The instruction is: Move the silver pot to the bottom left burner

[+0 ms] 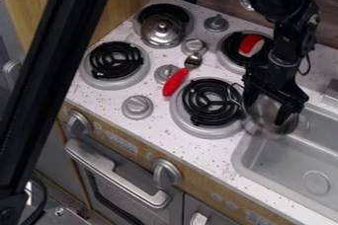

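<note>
the claw (pixel 267 110) stands wide at the silver pot (pixel 265 121), the stove's print (pixel 121 144) unreadably small.

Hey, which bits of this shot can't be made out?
Camera view:
Pot: upper part, behind the claw.
Back right burner: partly behind the arm.
Sink: cut off by the right edge.
Wooden panel: partly behind the black bar.
Oven-front print: too small to read.

Silver pot (pixel 267 116) at sink (pixel 240 156) corner; bottom left burner (pixel 116 60) black-coiled.
</note>
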